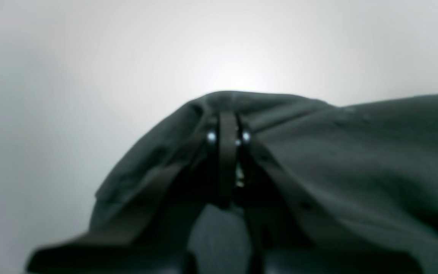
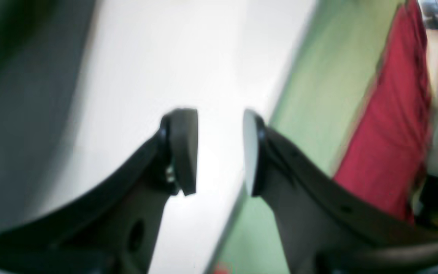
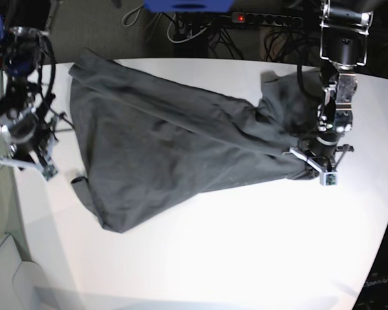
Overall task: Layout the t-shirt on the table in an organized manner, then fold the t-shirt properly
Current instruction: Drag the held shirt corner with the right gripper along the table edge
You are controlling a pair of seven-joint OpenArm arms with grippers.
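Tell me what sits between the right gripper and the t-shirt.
Nothing. In the base view, only a strip of bare white table separates the right gripper from the t-shirt. In the right wrist view, the open fingers are empty.

The left gripper (image 1: 227, 152) is closed, its two dark fingers pressed together on a fold of the t-shirt (image 3: 174, 155). Its arm comes down from the far side, and the wrist points toward the near edge. The right gripper (image 2: 220, 152) has its jaws apart with nothing between the pads (image 2: 184, 148). Its arm stands at the other side, the wrist turned outward.
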